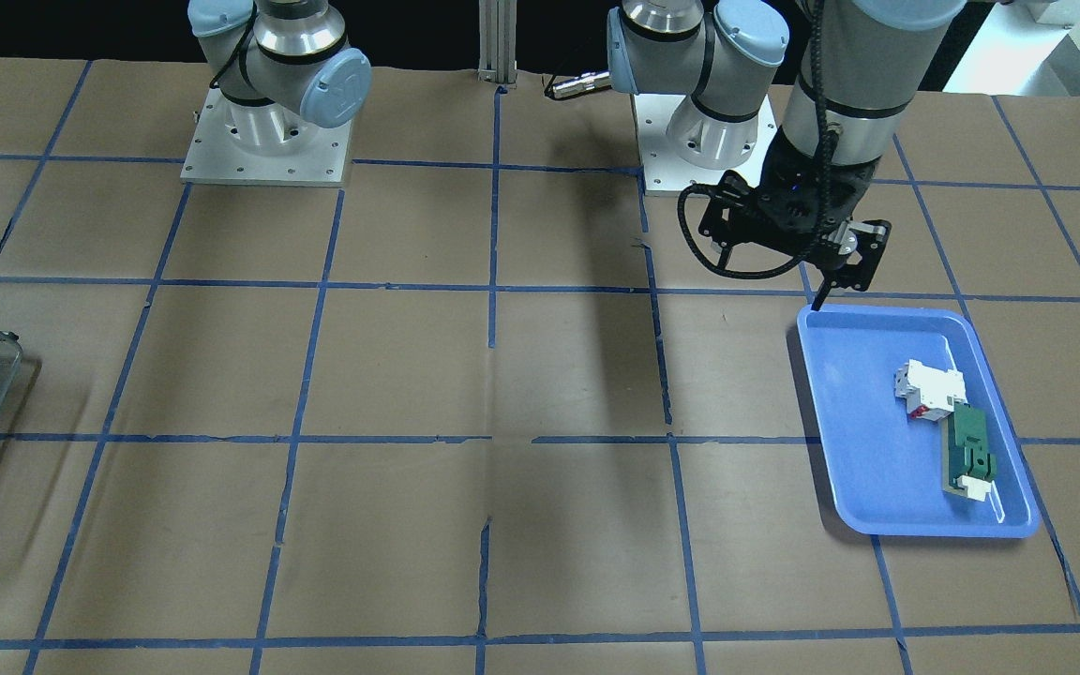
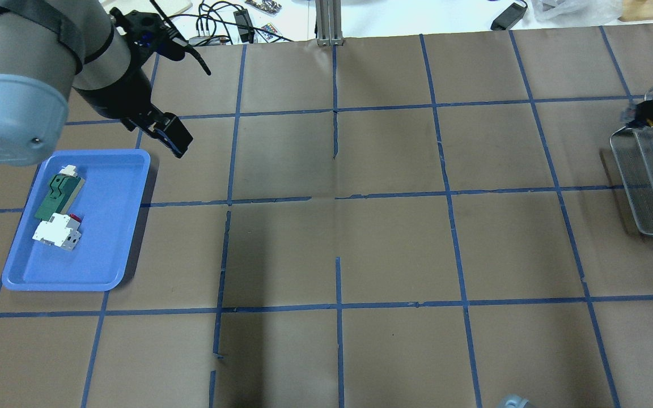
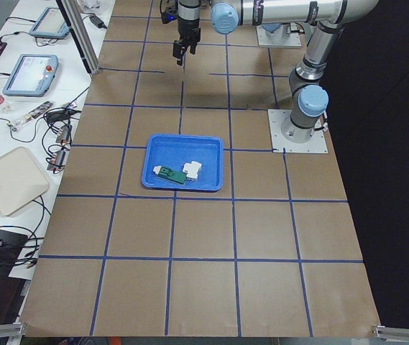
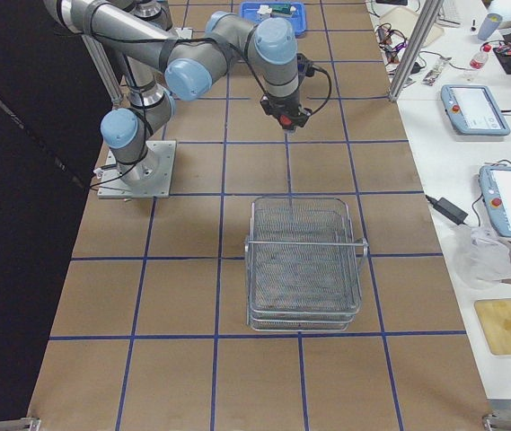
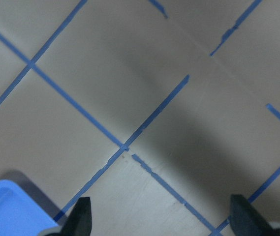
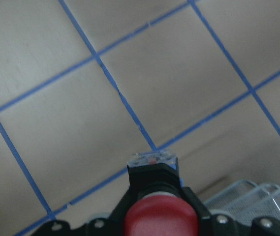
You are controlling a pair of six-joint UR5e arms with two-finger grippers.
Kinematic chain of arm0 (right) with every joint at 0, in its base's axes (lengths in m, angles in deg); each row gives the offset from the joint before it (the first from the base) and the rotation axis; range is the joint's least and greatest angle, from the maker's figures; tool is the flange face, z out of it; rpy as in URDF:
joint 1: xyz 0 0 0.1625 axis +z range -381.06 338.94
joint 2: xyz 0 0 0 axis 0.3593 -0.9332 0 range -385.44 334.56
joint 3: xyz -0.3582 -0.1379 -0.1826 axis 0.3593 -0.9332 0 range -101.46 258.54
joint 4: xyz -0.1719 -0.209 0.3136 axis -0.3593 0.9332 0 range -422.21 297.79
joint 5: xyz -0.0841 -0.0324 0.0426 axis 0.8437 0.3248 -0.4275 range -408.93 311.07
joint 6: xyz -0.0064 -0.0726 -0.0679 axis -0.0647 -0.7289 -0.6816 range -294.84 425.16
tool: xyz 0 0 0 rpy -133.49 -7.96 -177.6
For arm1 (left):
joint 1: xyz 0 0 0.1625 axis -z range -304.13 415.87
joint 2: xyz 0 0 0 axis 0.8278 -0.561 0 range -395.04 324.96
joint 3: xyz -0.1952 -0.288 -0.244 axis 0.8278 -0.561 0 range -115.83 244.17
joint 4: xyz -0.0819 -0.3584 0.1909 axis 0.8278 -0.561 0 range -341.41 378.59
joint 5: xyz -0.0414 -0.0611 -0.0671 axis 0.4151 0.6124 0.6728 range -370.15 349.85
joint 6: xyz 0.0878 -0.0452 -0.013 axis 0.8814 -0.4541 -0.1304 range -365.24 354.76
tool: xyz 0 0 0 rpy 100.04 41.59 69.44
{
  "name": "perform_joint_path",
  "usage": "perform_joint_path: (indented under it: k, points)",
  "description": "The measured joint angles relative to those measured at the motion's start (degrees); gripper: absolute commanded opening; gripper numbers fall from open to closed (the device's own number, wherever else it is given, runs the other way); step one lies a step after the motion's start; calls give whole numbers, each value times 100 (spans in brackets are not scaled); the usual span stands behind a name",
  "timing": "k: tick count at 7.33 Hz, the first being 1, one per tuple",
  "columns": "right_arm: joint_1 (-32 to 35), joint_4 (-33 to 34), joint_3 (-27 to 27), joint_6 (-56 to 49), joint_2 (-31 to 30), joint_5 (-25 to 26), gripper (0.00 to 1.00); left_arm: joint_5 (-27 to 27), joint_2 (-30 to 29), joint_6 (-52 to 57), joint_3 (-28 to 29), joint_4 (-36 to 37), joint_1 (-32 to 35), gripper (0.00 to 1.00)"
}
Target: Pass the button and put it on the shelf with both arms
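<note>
The button (image 6: 160,219) I hold has a red cap on a black body, my right arm (image 4: 129,31) is silver-grey with light blue caps, the shelf (image 4: 304,260) is silver mesh, the tray (image 2: 105,226) is blue under a white block (image 2: 54,233) and green part (image 2: 57,195), and the brown table (image 1: 409,375) bears a blue grid.

The front-facing camera looks steeply down from across the table (image 1: 540,375); the overhead one faces the opposite way, from behind the robot. Both catch the blue tray (image 1: 859,450) — lower right in one, left in the other. Two high end cameras look along the table, one with the tray mid-frame, one with the shelf (image 4: 304,265) nearest. Each wrist camera stares down at the table from close — tray corner lower left, shelf lower right.
</note>
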Motion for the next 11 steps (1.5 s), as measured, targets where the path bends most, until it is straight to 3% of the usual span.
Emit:
perform_joint_path:
  k: [2,7,9,10,11]
  points:
    - [-122,34,-530,53,582,995,0,2,78,-730,-2,-228,-318,100]
    - [-328,903,-627,103,1358,1543,0,79,197,-1635,-11,-987,-416,100]
    - [-427,1112,-627,108,1527,1553,23,61,291,-1696,-91,-1003,-419,100]
    - [-438,1131,-623,138,1554,1525,50,56,310,-1707,-113,-886,-420,100]
    - [-441,1135,-616,168,1573,1506,51,50,319,-1708,-124,-740,-423,100]
